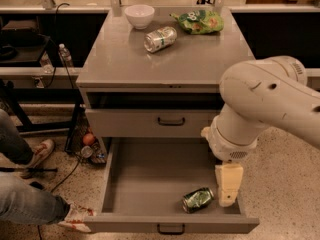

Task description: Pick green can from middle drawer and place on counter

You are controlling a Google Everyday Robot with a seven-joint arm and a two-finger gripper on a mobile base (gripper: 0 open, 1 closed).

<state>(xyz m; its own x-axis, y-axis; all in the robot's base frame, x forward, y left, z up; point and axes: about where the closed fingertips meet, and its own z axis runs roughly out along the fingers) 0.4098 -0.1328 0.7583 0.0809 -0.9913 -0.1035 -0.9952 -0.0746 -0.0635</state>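
Approach step: cream gripper (226, 194) is held up and to the right of dented dark-green can (198, 199) in shallow grey drawer (150, 179); spread cannot be told. Straddling is needed next.

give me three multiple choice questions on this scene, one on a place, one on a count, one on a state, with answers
1. Where is the gripper?
A) at the floor, left of the cabinet
B) above the open middle drawer, up and to the right of the green can
C) over the cabinet's far edge

2. How many things lie on the counter?
A) one
B) three
C) five

3. How does the pale can sit on the counter?
A) upright
B) on its side
C) flattened

Answers:
1 B: it hangs above the drawer, higher than the can.
2 B: a white bowl, the pale can and a green crisp bag.
3 B: its round end faces sideways, not up.
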